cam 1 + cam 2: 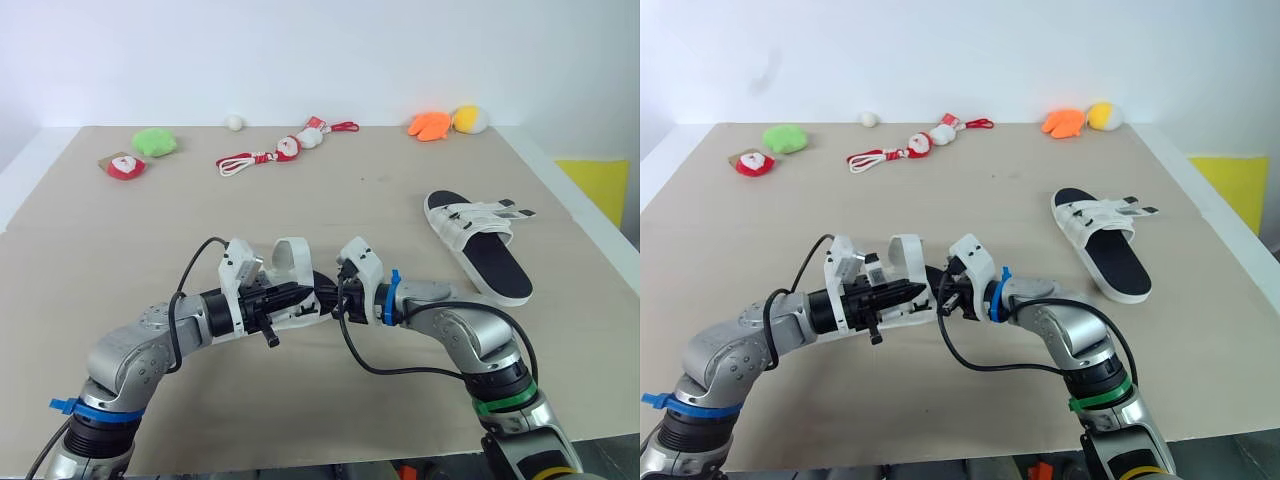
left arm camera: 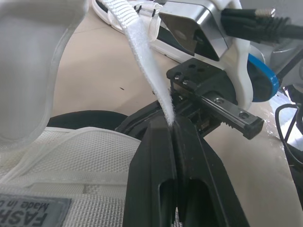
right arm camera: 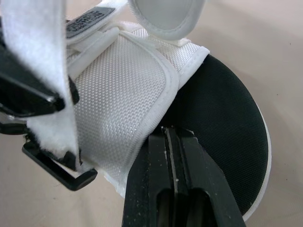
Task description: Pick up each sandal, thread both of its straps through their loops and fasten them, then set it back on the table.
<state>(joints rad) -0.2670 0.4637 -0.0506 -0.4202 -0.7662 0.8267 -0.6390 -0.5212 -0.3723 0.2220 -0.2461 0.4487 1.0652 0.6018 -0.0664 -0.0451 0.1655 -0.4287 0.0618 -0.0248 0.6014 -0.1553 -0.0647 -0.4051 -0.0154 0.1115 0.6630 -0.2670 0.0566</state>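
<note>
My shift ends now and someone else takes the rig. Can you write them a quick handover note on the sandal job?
The left gripper is shut on the free end of the white strap of the held sandal.
The right gripper is shut on the held sandal at the edge of its mesh upper.
The held sandal sits between both grippers, mid-table. The second sandal lies on the table to the robot's right, strap ends sticking out sideways.
Done: one sandal gripped, one strap grasped.
Left: thread and fasten its straps and set it down. Then fasten the second sandal, since its strap ends are loose.
</note>
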